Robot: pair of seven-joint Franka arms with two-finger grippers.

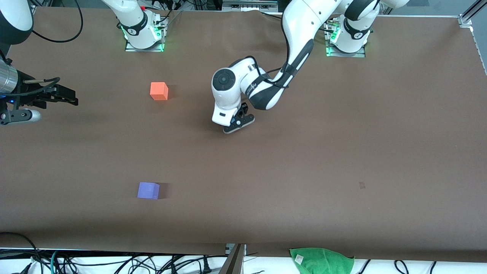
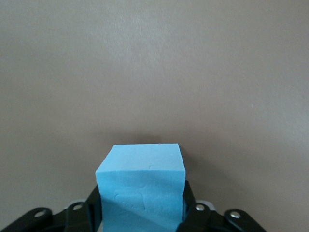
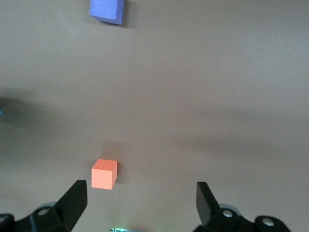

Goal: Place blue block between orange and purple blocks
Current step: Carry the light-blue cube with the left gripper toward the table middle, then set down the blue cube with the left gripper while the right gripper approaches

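My left gripper (image 1: 239,123) is low over the middle of the table and is shut on the light blue block (image 2: 141,176); its black fingers (image 2: 77,212) press both sides of the block. The hand hides the blue block in the front view. The orange block (image 1: 159,91) sits toward the right arm's end, farther from the front camera. The purple block (image 1: 148,190) sits nearer the camera, almost in line with the orange one. My right gripper (image 1: 70,96) is open and empty, up at the right arm's end of the table. The right wrist view shows the orange block (image 3: 104,174) and the purple block (image 3: 106,9).
A green cloth (image 1: 321,260) lies at the table's front edge toward the left arm's end. Cables hang below that front edge. The arm bases (image 1: 144,36) stand along the edge farthest from the camera. The brown tabletop (image 1: 342,152) is bare between the orange and purple blocks.
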